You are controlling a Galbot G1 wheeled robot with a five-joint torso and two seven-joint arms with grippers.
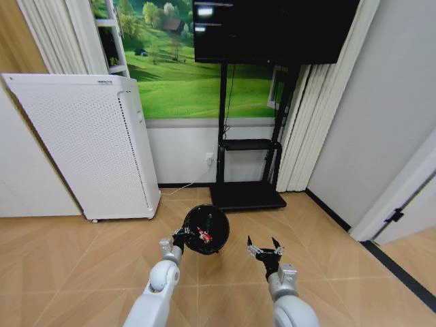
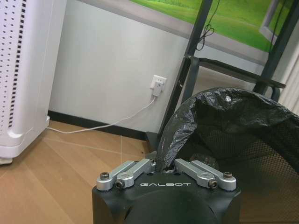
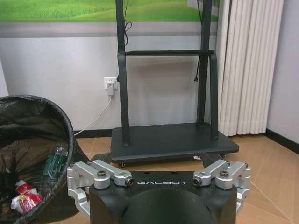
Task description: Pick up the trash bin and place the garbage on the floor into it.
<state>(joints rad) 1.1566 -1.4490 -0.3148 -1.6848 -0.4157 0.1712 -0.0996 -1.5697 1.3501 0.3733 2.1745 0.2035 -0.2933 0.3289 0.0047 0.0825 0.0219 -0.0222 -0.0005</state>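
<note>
The robot's left gripper (image 1: 182, 235) is clamped on the liner-covered rim of the black mesh trash bin (image 1: 206, 229), holding it above the wooden floor (image 1: 88, 259) with its mouth tipped toward the robot's head, in front of the black TV stand base (image 1: 246, 196). The right gripper (image 1: 265, 248) hangs empty just beside the bin, its fingers spread apart.

Inside the bin, the right wrist view shows the garbage: a clear plastic bottle with a green label (image 3: 55, 163), and below it a red can (image 3: 30, 201) and a red-and-white wrapper (image 3: 21, 186), all lying against the black plastic liner (image 2: 205, 112). No litter can be seen on the stretch of floor in sight.

Judged from this, the collecting step looks finished and the task is at or near its end. What remains, if anything, is probably to set the bin upright on the floor, which calls for a level, steady lowering so the contents do not spill.

The word GALBOT is printed in white on both wrist housings. The print on the bottle label is too small to read. A white perforated appliance (image 1: 88, 146) stands at the left wall, its cable running to a white wall socket (image 2: 159, 84).
</note>
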